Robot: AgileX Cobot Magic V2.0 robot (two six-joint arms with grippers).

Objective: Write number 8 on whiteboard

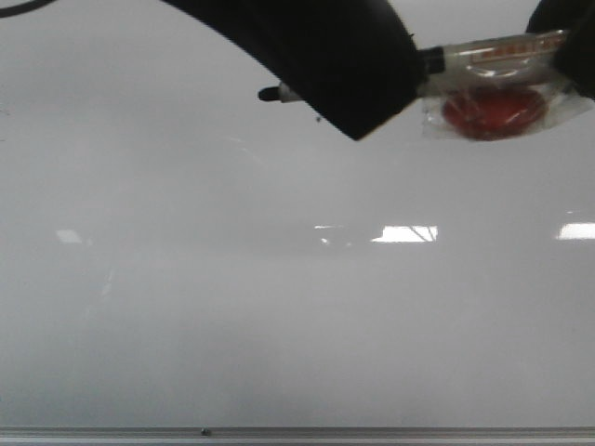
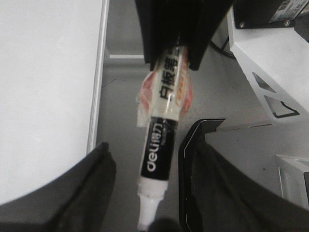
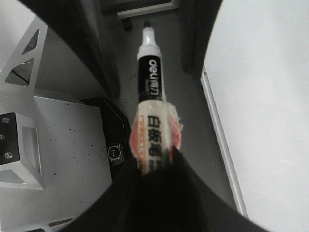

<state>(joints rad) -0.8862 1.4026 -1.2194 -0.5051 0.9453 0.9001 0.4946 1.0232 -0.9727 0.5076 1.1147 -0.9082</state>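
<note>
The whiteboard fills the front view, with a grey bottom rail; no number 8 shows on it. My right gripper is shut on a whiteboard marker that has a red piece taped to its barrel; its black nib is uncapped. My left gripper is open, with a finger on each side of the marker's tip end, not touching it. In the front view the left arm hides the marker's middle, and the tip pokes out to the left.
The board's edge shows in both wrist views. White metal robot frames stand beside it over grey floor. Bright glare bars lie across the board.
</note>
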